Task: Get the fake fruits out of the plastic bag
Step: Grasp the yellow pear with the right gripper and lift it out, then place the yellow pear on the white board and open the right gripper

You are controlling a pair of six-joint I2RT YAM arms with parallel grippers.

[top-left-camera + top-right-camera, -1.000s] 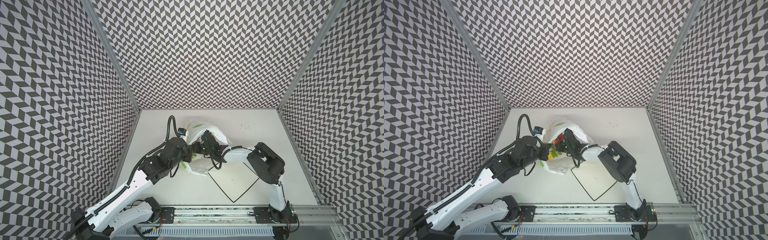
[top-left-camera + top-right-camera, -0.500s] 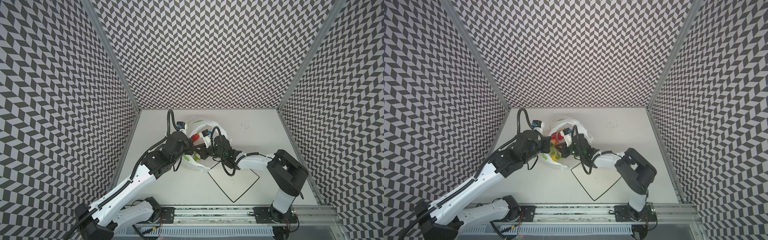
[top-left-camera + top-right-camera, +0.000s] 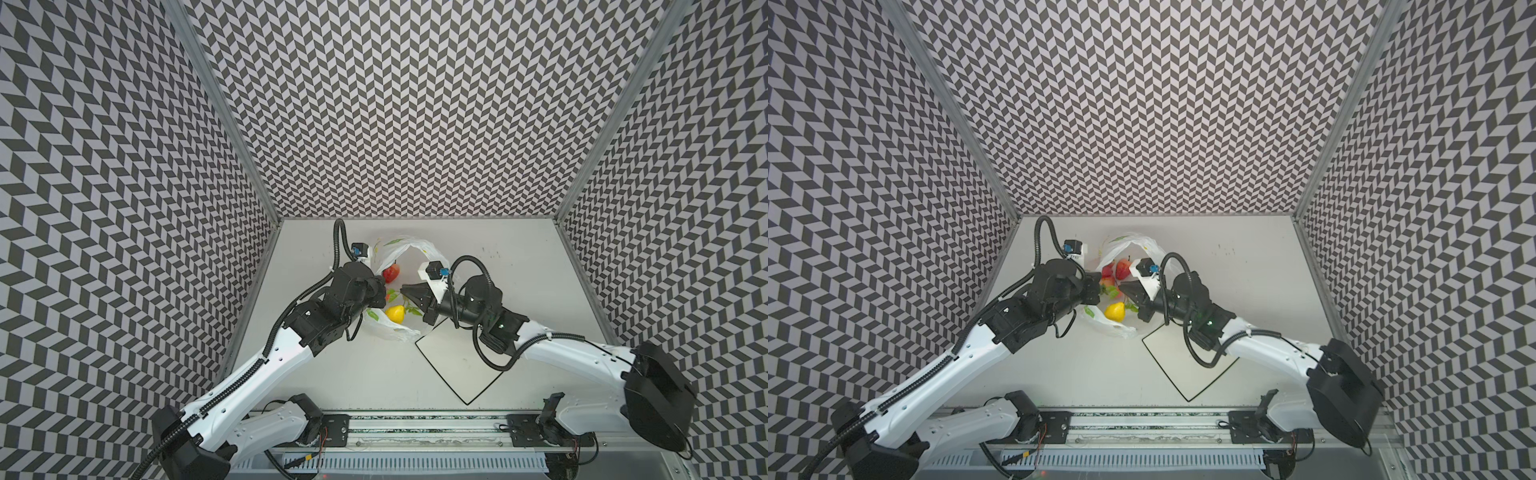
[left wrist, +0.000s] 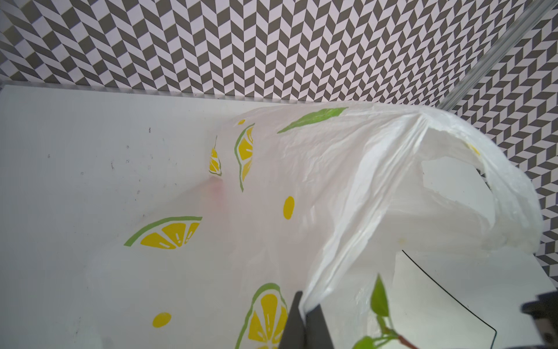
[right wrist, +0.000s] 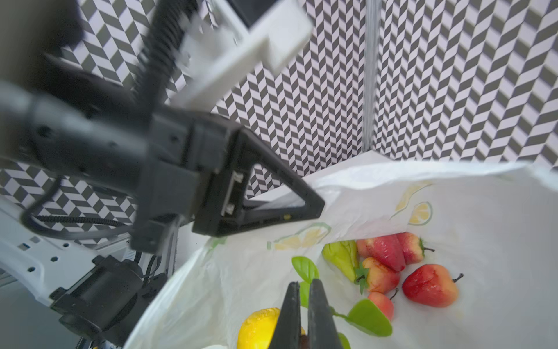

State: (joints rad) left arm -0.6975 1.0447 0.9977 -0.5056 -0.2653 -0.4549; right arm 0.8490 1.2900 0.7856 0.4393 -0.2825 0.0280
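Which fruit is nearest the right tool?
The lemon, the only yellow one: its leafy stem seems pinched in the right tool. The red fruits and pear lie farther in the bag.

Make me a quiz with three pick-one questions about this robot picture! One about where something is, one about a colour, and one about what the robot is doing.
1. Where is the yellow lemon?
A. Balanced on an arm's elbow
B. Inside the plastic bag
C. Stuck on the zigzag wall

2. What colour is the rim of the square plate?
A. Black
B. Red
C. Green

3. What is the left end effector doing?
A. Hanging wide open
B. Holding a strawberry
C. Pinching the bag's edge, shut

Answers:
1 B: the right wrist view shows the lemon lying within the bag's white walls.
2 A: a thin black line edges the white plate in both top views.
3 C: the left wrist view shows its fingers closed on gathered bag plastic.
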